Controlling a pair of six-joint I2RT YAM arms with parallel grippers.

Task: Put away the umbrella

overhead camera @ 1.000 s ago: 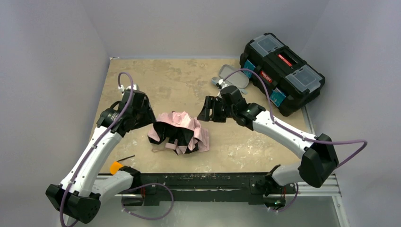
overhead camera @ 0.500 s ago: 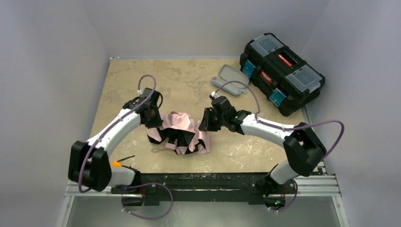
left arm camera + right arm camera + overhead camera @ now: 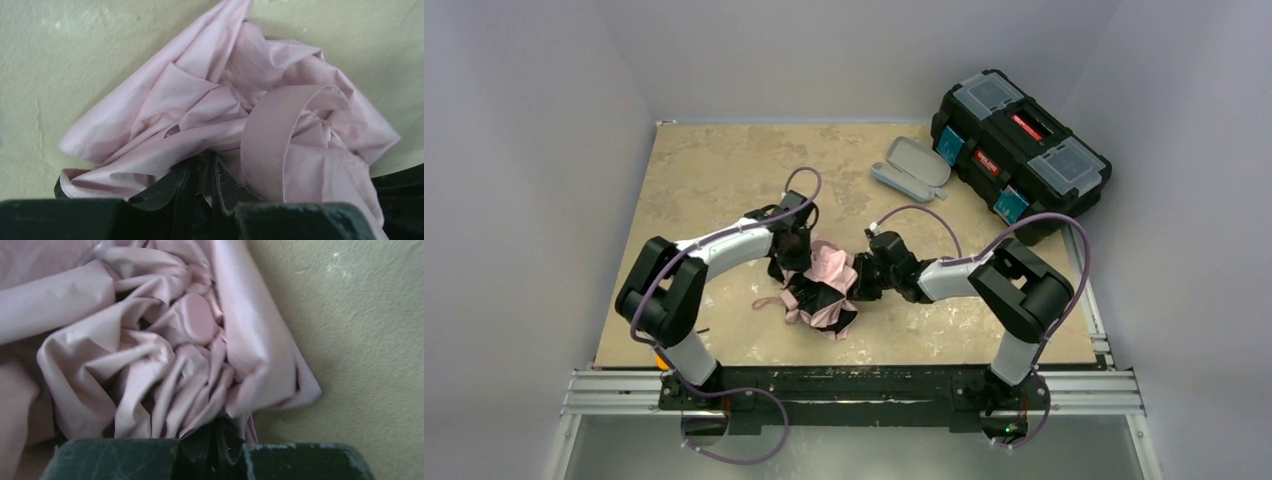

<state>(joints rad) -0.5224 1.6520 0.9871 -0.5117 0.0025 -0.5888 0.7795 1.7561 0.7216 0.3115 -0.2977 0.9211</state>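
Observation:
The umbrella (image 3: 829, 270) lies crumpled in the middle of the table, pale pink fabric with black lining underneath. My left gripper (image 3: 796, 252) presses in from its left side, my right gripper (image 3: 864, 283) from its right. In the left wrist view the left gripper (image 3: 204, 156) is shut on a fold of the umbrella (image 3: 200, 95), beside a pink strap loop (image 3: 270, 135). The right wrist view has the right gripper (image 3: 216, 421) pinched shut on bunched pleats of the umbrella (image 3: 150, 355), below a small pink oval knob (image 3: 199, 317). The shaft is hidden.
A grey oval case (image 3: 914, 165) lies open at the back of the table (image 3: 704, 180). A black toolbox (image 3: 1021, 152) with a red label stands at the back right. Grey walls close in the left, back and right sides.
Both arms swung inward from either side onto the umbrella, and both grippers closed on its fabric. The canopy is now bunched narrower and shifted slightly right.

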